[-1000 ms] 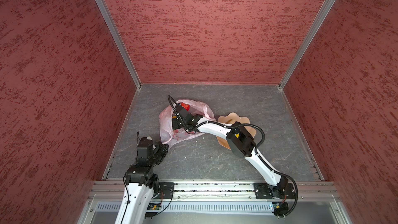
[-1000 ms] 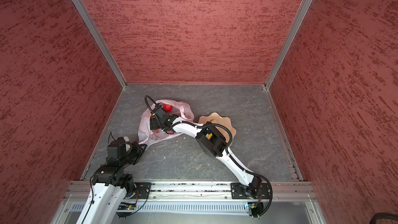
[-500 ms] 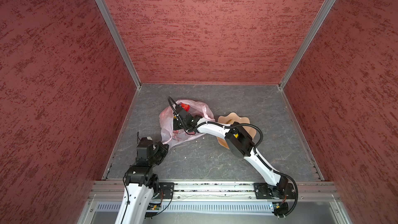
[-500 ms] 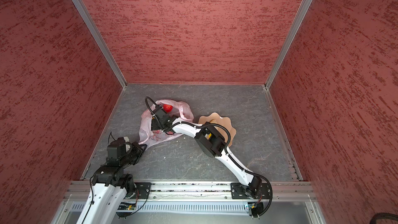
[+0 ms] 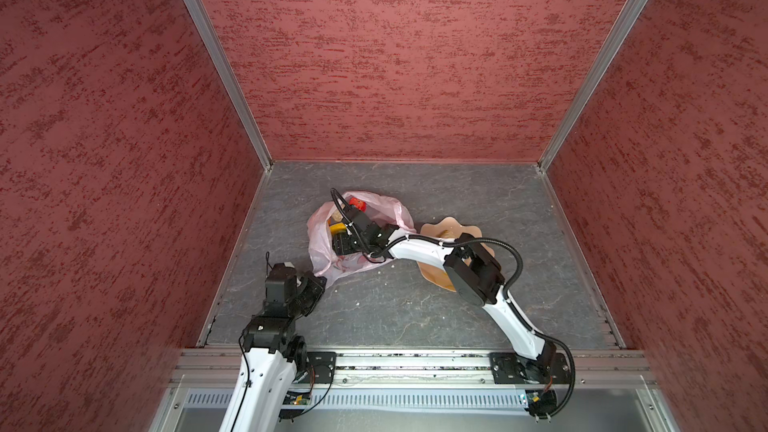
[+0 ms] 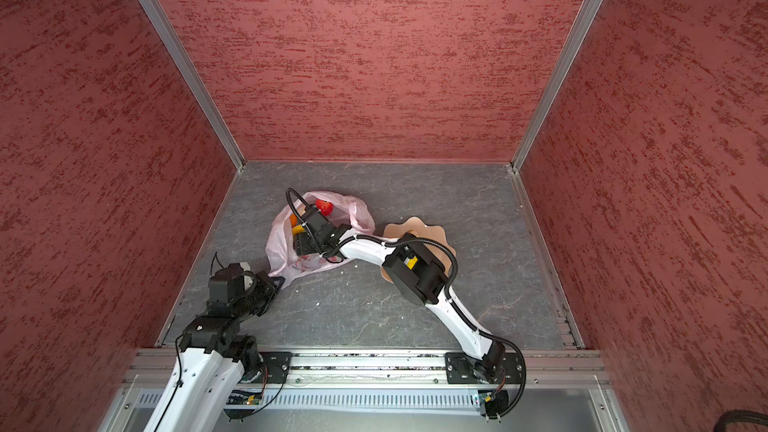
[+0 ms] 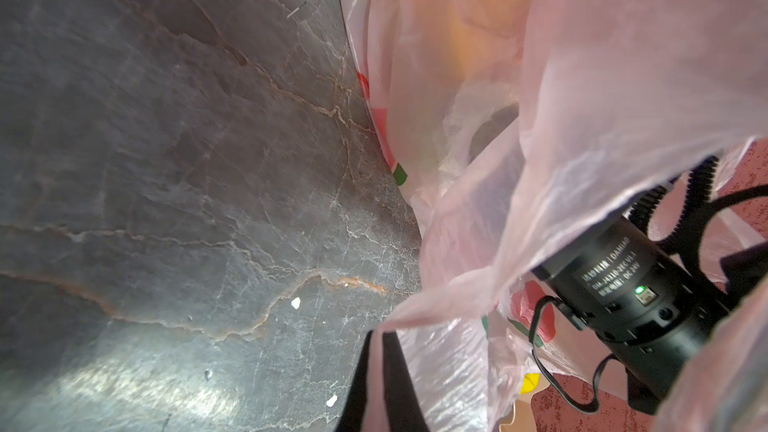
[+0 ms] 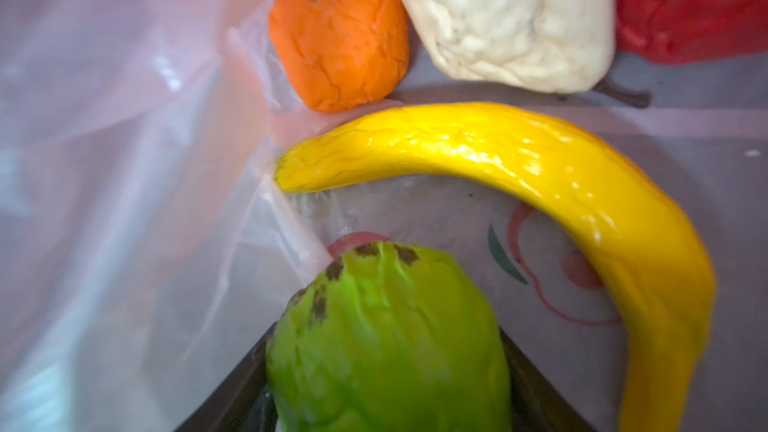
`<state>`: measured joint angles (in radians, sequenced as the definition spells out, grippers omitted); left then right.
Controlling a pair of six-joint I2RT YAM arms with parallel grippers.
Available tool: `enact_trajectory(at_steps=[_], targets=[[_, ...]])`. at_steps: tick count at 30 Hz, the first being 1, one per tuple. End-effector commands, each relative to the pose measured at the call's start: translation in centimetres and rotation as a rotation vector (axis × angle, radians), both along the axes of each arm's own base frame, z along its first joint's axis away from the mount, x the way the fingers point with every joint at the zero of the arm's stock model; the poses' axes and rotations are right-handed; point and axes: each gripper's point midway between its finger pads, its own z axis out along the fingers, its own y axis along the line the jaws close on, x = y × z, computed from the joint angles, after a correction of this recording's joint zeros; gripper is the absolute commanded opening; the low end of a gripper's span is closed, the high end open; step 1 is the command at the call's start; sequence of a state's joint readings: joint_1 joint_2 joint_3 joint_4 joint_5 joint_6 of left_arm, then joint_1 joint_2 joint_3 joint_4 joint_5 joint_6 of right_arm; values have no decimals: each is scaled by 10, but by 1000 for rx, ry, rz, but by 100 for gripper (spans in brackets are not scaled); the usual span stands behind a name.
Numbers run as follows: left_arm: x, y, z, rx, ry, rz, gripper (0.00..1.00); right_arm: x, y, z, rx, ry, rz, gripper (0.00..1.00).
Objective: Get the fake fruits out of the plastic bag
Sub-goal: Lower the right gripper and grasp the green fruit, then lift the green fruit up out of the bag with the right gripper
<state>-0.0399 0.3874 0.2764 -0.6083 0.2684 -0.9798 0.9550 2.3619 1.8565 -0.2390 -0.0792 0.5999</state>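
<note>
Now I'm pinching the edge of the plastic bag (image 5: 322, 238) with my left gripper (image 5: 319, 282) while my right gripper (image 8: 386, 351) is grasping the green fruit (image 8: 386, 313) inside

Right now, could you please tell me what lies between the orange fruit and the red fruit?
The cream-white lumpy fruit lies between the orange fruit and the red fruit, close to both, inside the plastic bag; the right wrist view shows it.

plastic bag (image 5: 328, 259) left of the plate (image 5: 440, 228); fake fruits (image 8: 519, 147) in the bag; left gripper (image 5: 319, 281) at its near corner.
</note>
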Motion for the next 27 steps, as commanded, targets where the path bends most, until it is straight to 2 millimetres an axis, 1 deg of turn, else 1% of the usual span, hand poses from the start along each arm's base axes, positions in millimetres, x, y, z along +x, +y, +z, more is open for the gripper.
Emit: enact_trajectory(at_steps=[1, 7, 16, 19, 22, 25, 27], targets=[[5, -1, 7, 2, -36, -4, 0, -7, 4, 49, 75, -59, 29, 54], [6, -1, 7, 2, -36, -4, 0, -24, -9, 63, 64, -70, 58, 53], [8, -1, 8, 2, -43, -8, 0, -42, -32, 75, 11, -84, 99, 52], [10, -2, 8, 1, -45, -9, 0, -45, -42, 86, -9, -109, 108, 52], [11, -2, 8, -1, -42, -11, 0, -45, -55, 98, -31, -161, 95, 52], [12, -3, 8, -4, -44, -12, 0, -42, -66, 114, -54, -213, 83, 52], [12, -3, 8, -5, -44, -15, 0, -42, -70, 128, -55, -247, 82, 52]])
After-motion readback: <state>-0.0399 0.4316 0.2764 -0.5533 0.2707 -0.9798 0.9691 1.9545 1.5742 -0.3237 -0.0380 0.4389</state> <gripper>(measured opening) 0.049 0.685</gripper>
